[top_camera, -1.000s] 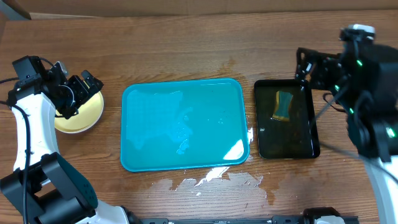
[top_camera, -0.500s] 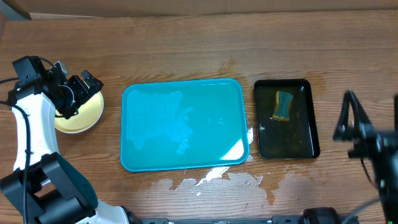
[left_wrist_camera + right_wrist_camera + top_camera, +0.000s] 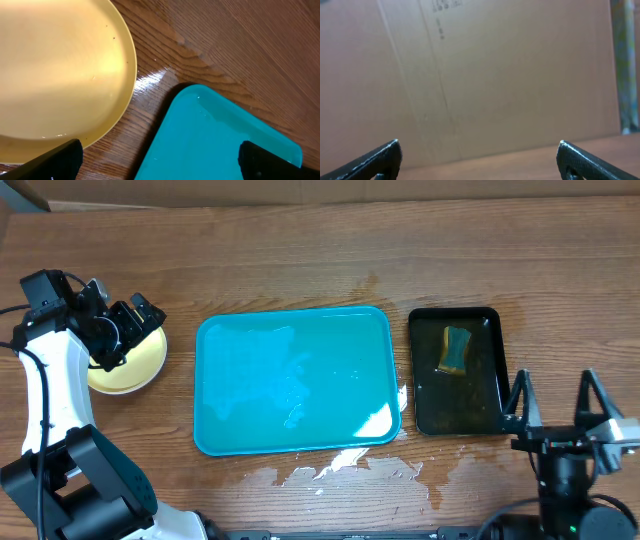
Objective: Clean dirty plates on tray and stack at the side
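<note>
The turquoise tray (image 3: 295, 380) lies in the middle of the table with no plate on it, only wet patches. A pale yellow plate (image 3: 130, 370) sits at the left side of the table, seemingly on top of a stack; the white plates are hidden. My left gripper (image 3: 128, 330) hovers open over that plate's right edge. In the left wrist view the yellow plate (image 3: 55, 70) fills the upper left and the tray's corner (image 3: 215, 140) the lower right. My right gripper (image 3: 558, 405) is open and empty at the front right, pointing level toward a cardboard wall (image 3: 485, 75).
A narrow black tray (image 3: 490, 395) with a green-yellow sponge (image 3: 455, 348) stands right of the turquoise tray. A water puddle (image 3: 340, 470) lies on the wood in front of the tray. Cardboard (image 3: 300, 192) borders the table's far edge.
My right arm has swung from the far right, near the black tray, down to the front right edge of the table. The left arm and the plate have not moved.
</note>
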